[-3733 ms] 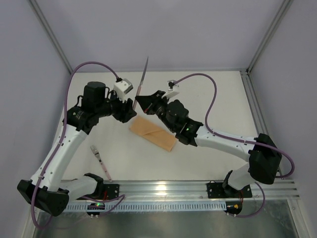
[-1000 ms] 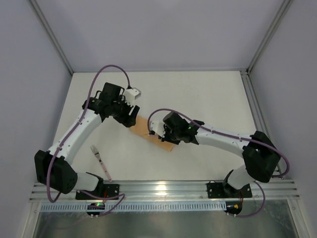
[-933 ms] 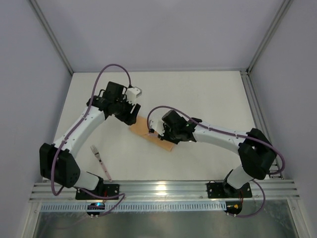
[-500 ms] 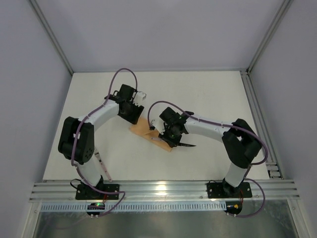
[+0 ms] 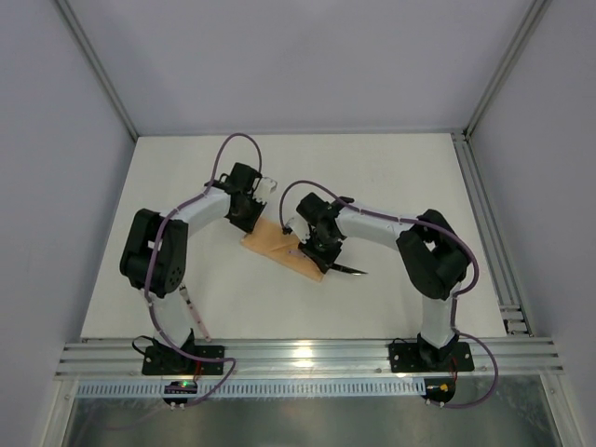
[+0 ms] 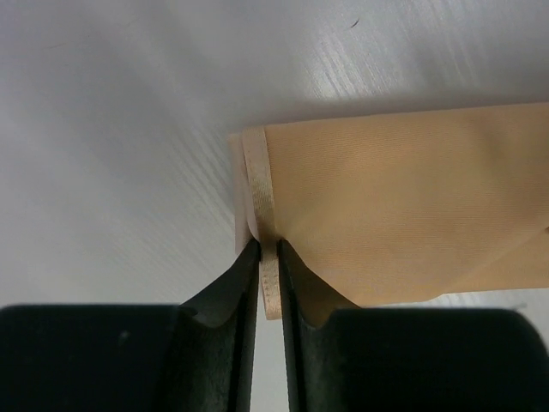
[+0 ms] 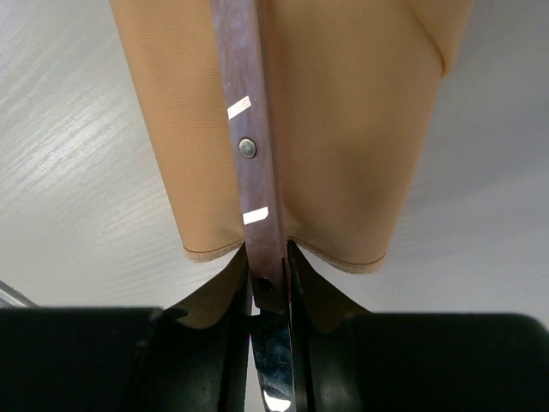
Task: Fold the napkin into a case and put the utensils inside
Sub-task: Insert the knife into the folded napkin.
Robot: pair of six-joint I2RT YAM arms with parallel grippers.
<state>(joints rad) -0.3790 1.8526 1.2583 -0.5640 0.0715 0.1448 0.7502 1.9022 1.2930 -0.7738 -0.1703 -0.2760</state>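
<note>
The peach-orange napkin (image 5: 279,247) lies folded as a narrow case in the middle of the table. My left gripper (image 5: 250,217) is at its far-left end. In the left wrist view the left gripper (image 6: 268,251) is shut on the hem strip at the corner of the napkin (image 6: 403,197). My right gripper (image 5: 314,244) sits over the case's near-right end. There the right gripper (image 7: 268,257) is shut on the knife (image 7: 247,129), whose riveted handle lies along the cloth (image 7: 343,129). Its blade tip (image 5: 352,272) pokes out past the case. The fork (image 5: 194,315) lies at the near left.
The left arm's lower link (image 5: 154,256) rises just beside the fork. A metal rail (image 5: 307,354) runs along the near edge, and frame posts stand at the back corners.
The left gripper has come in to the case's far-left corner and shut on its hem. The right gripper has turned with the knife, whose blade now sticks out past the case's near-right end.
</note>
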